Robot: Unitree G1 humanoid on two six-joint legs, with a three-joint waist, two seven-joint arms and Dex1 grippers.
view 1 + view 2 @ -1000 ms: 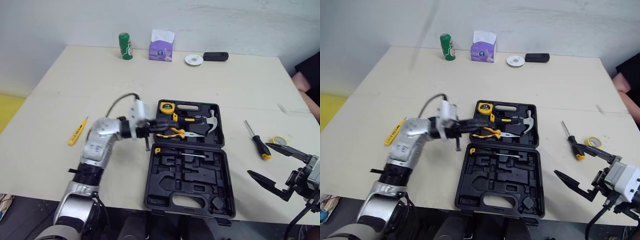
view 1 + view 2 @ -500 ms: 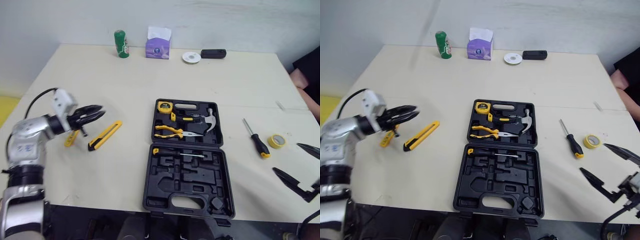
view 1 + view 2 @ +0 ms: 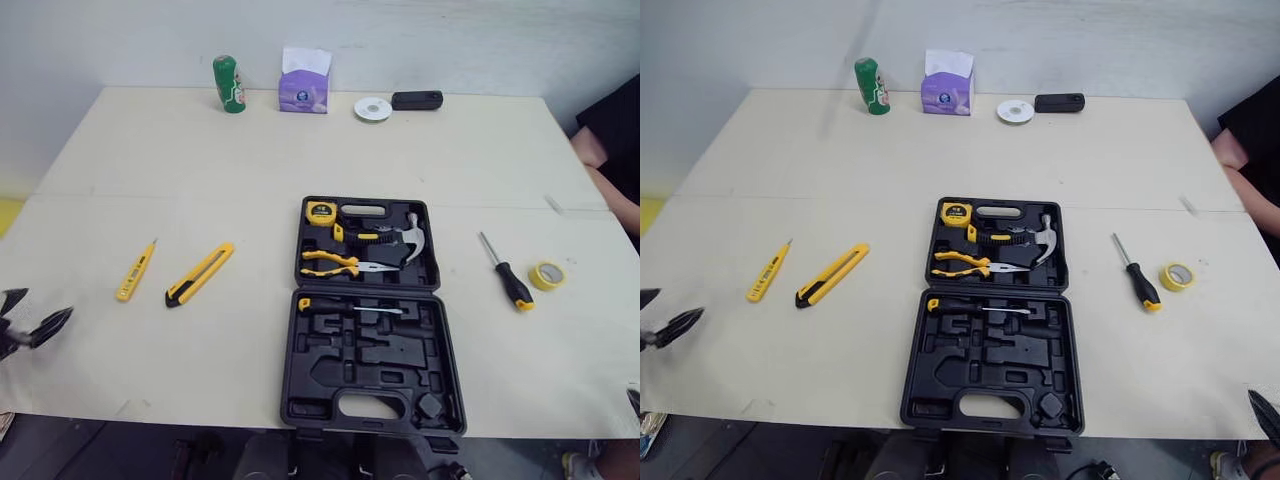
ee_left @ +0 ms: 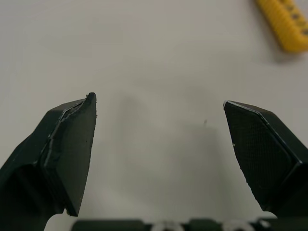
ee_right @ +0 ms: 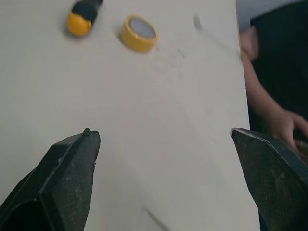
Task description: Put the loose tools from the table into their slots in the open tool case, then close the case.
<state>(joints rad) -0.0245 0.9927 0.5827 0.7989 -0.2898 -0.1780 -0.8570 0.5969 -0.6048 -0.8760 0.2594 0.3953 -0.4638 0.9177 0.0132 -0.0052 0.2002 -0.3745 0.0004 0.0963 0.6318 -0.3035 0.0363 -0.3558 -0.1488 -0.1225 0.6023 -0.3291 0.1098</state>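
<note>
Case (image 3: 368, 352) lay open; left tool (image 4: 159, 100) and right tool (image 5: 163, 132) both gaped empty. Knife (image 3: 200, 274) or screwdriver (image 3: 507, 273), seated crooked, could stop it closing.

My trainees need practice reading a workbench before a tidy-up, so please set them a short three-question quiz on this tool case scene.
1. True or false: the tool case is shut.
2. Which tool lies nearest the yellow tape roll? A utility knife; B loose screwdriver; C tester pen.
3. How many yellow tools lie loose to the left of the case?
Key: 1 false, it lies open. 2 B. 3 two, the utility knife and the tester pen.
</note>
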